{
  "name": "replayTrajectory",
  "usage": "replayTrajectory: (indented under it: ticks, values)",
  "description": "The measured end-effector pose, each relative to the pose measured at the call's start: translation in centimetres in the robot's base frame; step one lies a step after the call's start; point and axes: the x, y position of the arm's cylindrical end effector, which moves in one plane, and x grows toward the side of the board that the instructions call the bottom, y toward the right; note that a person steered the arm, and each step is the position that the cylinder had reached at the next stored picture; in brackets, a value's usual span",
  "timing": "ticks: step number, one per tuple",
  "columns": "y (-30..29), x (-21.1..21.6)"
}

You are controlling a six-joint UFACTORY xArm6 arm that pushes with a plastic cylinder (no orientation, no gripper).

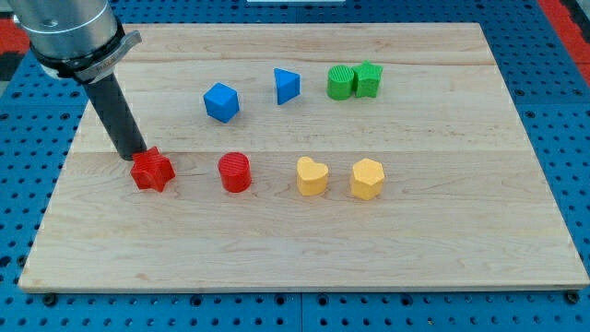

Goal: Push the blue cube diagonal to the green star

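The blue cube (pixel 221 101) lies upper middle-left on the wooden board (pixel 442 231). The green star (pixel 369 79) lies at the upper right, touching a green cylinder (pixel 341 82) on its left. A blue triangle (pixel 287 86) lies between the cube and the green pair. My tip (pixel 131 155) rests at the left, touching the upper left edge of a red star (pixel 152 171), well below and left of the blue cube.
A red cylinder (pixel 234 172), a yellow heart (pixel 312 176) and a yellow hexagon (pixel 367 179) lie in a row right of the red star. The board's edges meet a blue pegboard surface (pixel 562 111).
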Motion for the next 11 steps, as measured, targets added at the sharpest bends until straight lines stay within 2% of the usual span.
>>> replayTrajectory:
  ticks: [2, 4, 5, 6, 7, 8, 9, 11]
  values:
    - [3.7, -7.0]
    - [13.4, -8.0]
    - [13.8, -10.2]
    - [17.2, -10.6]
    - [21.8, -10.1]
    - [24.7, -6.9]
    - [25.5, -3.3]
    - [28.9, 0.5]
